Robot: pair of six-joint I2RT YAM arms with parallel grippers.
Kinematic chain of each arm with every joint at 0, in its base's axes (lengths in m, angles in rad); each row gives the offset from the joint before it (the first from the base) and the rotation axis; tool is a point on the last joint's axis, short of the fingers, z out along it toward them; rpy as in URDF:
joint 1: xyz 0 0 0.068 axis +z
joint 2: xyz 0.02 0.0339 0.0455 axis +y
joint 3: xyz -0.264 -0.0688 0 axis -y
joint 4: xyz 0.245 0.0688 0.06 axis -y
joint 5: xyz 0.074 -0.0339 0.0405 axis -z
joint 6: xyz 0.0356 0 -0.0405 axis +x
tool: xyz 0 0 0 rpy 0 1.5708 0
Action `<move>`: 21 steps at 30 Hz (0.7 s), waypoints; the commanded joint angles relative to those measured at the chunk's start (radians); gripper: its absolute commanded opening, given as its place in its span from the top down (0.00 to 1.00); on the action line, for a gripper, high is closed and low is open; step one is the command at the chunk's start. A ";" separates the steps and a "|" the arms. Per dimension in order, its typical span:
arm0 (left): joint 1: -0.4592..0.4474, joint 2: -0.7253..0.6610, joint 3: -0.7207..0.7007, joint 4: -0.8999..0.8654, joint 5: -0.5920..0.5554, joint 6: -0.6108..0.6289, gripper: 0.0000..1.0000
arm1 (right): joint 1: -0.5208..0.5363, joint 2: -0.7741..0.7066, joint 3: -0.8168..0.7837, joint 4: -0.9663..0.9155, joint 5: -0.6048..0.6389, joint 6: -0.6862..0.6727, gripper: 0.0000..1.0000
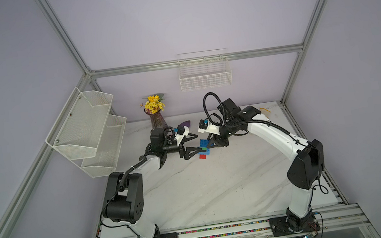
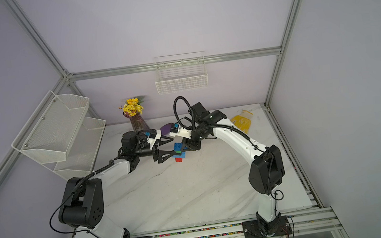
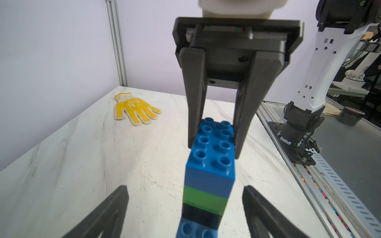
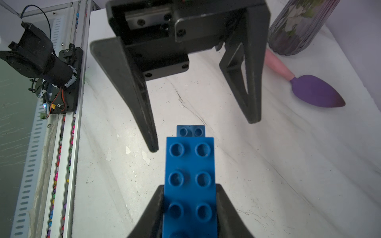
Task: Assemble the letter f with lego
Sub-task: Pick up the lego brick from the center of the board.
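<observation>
right gripper (image 3: 215, 147) clenched, left gripper (image 1: 198, 143) released

right grasps the long dark blue studded plastic brick (image 4: 190, 164) topping the lego column (image 1: 205, 150). left fingers flank the column, not touching. red square brick (image 1: 202, 156) lowest. column sits between both grippers, above far-middle white marble table (image 1: 206, 192).

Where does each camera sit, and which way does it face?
Top views: high over the base rail, facing down at the table and back wall; left arm and right arm show whole.
Left wrist: on the left arm, facing past its open left gripper at the right gripper, shut on the dark blue brick.
Right wrist: on the right arm, facing over its own fingers at the left gripper and vase.
Both wrist views share the dark blue brick.
</observation>
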 commanded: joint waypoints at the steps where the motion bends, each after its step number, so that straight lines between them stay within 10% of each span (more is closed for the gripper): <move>1: 0.008 -0.017 -0.004 0.016 0.054 0.017 0.14 | -0.013 -0.005 0.035 -0.013 -0.020 -0.033 0.74; 21: -0.003 -0.025 -0.017 -0.016 0.072 0.018 0.28 | -0.019 -0.059 0.045 -0.017 -0.020 -0.028 0.73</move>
